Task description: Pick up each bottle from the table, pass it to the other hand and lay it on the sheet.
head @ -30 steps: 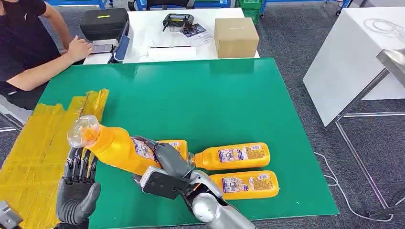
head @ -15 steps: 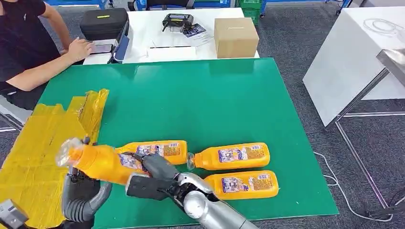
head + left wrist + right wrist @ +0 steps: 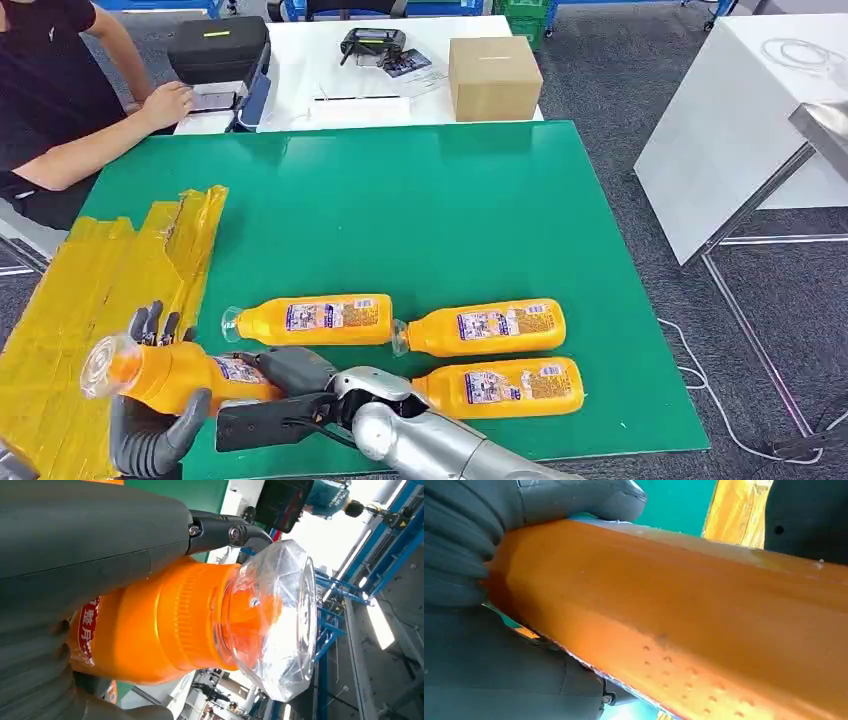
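Nearest the robot's body, the right hand [image 3: 290,372] is wrapped around the base end of an orange bottle [image 3: 175,372], held almost level with its clear cap [image 3: 100,362] pointing out past the left hand [image 3: 150,430]. The left hand sits under and behind the bottle's neck end, fingers [image 3: 150,322] rising behind the shoulder and thumb coming up on the near side; the left wrist view shows the bottle [image 3: 165,625] lying against that hand's palm with a dark finger over it, so it looks to be cupping the bottle, though whether it has a firm grip cannot be told. The right wrist view shows the bottle's body [image 3: 684,620] clasped in the right hand [image 3: 484,555]. The step in hand is the handover itself, right to left, at the border of the green table [image 3: 420,200] and the yellow sheet [image 3: 80,290], which lies just beyond and beneath the left hand. Next, I judge, the left hand must tighten fully before the right lets go, then carry the bottle outward over the sheet and lay it down. Just beyond the right hand lies a second bottle [image 3: 310,319] on the table, with two more [image 3: 480,327] [image 3: 500,386] to its outer side, all waiting. Farther off a seated person [image 3: 60,100] is at a white desk with a cardboard box [image 3: 493,77].
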You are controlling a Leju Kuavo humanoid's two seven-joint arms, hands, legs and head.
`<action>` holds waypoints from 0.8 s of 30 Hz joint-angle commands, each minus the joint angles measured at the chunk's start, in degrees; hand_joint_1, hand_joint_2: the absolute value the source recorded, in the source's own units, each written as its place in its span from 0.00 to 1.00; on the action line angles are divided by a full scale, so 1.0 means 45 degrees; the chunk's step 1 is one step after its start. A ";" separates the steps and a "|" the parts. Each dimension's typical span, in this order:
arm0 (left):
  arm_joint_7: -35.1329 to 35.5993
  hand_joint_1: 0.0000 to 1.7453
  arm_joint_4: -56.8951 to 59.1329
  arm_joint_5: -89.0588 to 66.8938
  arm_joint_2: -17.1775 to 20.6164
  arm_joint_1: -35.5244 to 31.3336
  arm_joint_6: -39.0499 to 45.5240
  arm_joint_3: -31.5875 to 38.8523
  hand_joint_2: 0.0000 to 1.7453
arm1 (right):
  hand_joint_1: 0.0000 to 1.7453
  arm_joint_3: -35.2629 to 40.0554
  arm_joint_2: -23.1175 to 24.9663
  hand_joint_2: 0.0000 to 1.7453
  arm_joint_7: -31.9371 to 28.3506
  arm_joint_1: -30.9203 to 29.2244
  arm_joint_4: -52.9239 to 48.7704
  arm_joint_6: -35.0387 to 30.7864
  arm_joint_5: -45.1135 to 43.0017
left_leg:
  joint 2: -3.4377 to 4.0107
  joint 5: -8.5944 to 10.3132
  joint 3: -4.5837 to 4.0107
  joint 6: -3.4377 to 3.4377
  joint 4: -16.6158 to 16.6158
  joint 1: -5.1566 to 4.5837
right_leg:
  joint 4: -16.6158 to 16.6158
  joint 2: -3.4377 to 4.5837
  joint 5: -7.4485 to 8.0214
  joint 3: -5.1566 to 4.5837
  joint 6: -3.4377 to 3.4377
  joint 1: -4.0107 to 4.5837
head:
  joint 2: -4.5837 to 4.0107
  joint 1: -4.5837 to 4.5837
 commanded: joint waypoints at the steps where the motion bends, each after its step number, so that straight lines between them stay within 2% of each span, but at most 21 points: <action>1: 0.0362 0.00 0.0731 -0.0379 0.0268 -0.0558 -0.0381 -0.0579 1.00 | 1.00 0.2087 -0.0106 1.00 -0.0229 -0.0291 0.0673 0.0554 0.0070 | -0.0008 0.0005 0.0020 0.0006 -0.0018 0.0001 | -0.0021 -0.0019 0.0000 0.0028 -0.0008 0.0004 | 0.0000 0.0000; 6: 0.0148 0.00 0.0962 -0.1333 0.0486 -0.0541 -0.0406 -0.0518 1.00 | 1.00 0.2344 -0.0169 1.00 -0.0183 -0.0413 0.0371 0.0578 -0.0131 | -0.0011 0.0005 0.0013 0.0006 -0.0015 -0.0004 | -0.0011 -0.0020 -0.0002 0.0015 -0.0004 -0.0004 | 0.0000 0.0000; 7: 0.0128 0.92 0.0985 -0.1361 0.0469 -0.0576 -0.0423 -0.0494 1.00 | 1.00 0.2380 -0.0188 1.00 -0.0171 -0.0445 0.0436 0.0574 -0.0111 | -0.0013 0.0006 0.0019 0.0007 -0.0019 -0.0001 | -0.0019 -0.0025 -0.0002 0.0024 -0.0007 0.0000 | 0.0000 0.0000; 14: 0.0085 0.92 0.1017 -0.1400 0.0464 -0.0634 -0.0480 -0.0479 1.00 | 1.00 0.2465 0.0074 1.00 -0.0095 -0.0470 0.0613 0.0563 -0.0136 | -0.0014 0.0009 0.0010 0.0007 -0.0018 -0.0002 | -0.0017 -0.0026 0.0001 0.0015 -0.0006 -0.0002 | 0.0000 0.0000; 15: 0.0084 1.00 0.0999 -0.1400 0.0457 -0.0624 -0.0494 -0.0489 1.00 | 1.00 0.2469 0.0065 1.00 -0.0091 -0.0472 0.0653 0.0543 -0.0139 | -0.0014 0.0007 0.0011 0.0007 -0.0016 -0.0003 | -0.0014 -0.0025 -0.0001 0.0014 -0.0006 -0.0002 | 0.0000 0.0000; 24: -0.0111 1.00 0.0975 -0.1309 0.0469 -0.0555 -0.0818 -0.0421 1.00 | 1.00 0.2376 0.0061 1.00 -0.0124 -0.0559 0.0648 0.0254 -0.0171 | -0.0020 0.0007 0.0018 0.0007 -0.0019 0.0005 | -0.0023 -0.0037 -0.0002 0.0029 -0.0014 0.0007 | 0.0000 0.0005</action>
